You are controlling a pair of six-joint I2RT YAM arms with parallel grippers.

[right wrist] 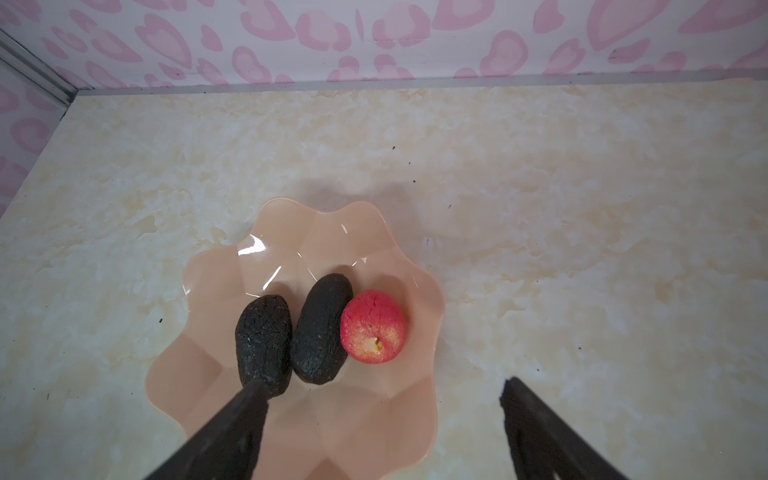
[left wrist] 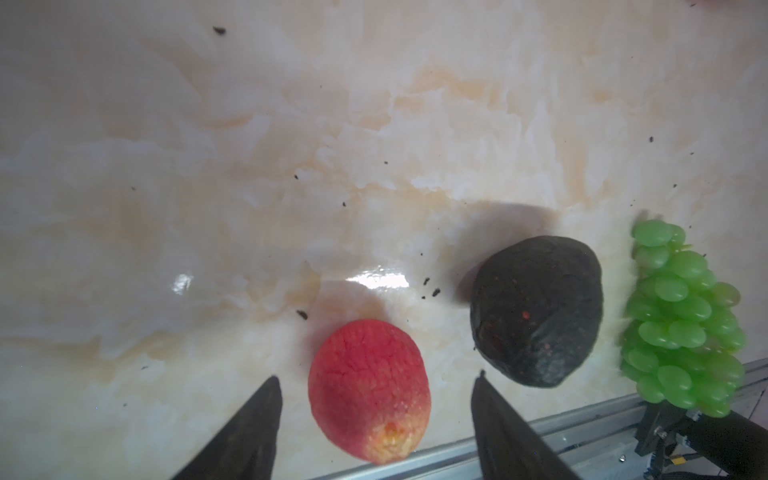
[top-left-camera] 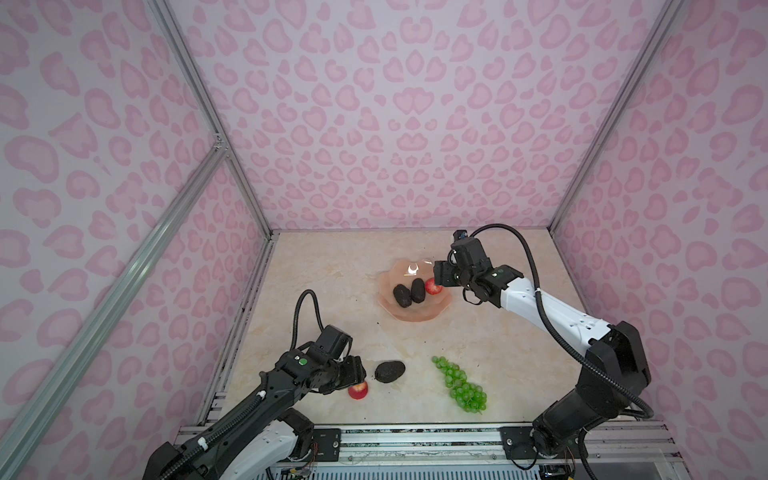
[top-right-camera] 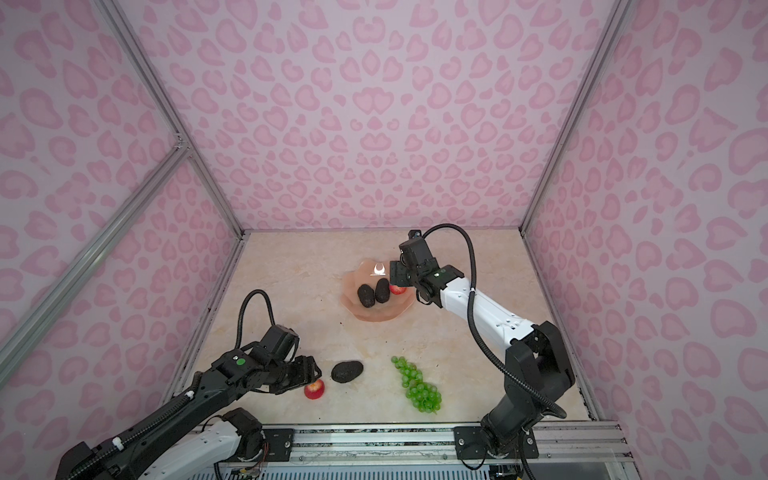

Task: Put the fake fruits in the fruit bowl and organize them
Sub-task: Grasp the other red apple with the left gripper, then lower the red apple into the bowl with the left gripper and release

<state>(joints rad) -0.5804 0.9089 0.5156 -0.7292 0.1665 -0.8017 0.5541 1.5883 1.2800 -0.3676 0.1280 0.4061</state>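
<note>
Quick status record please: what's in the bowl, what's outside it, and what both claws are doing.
fruit bowl: outer avocado, middle avocado, bowl apple, in a row
outside bowl: loose apple, loose avocado, green grapes
left claw: open, fingers either side of loose apple, not closed on it
right claw: open, empty, above the fruit bowl
left to place: three fruits

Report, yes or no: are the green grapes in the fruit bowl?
No, the grapes lie on the table near its front edge, well apart from the fruit bowl.
</note>
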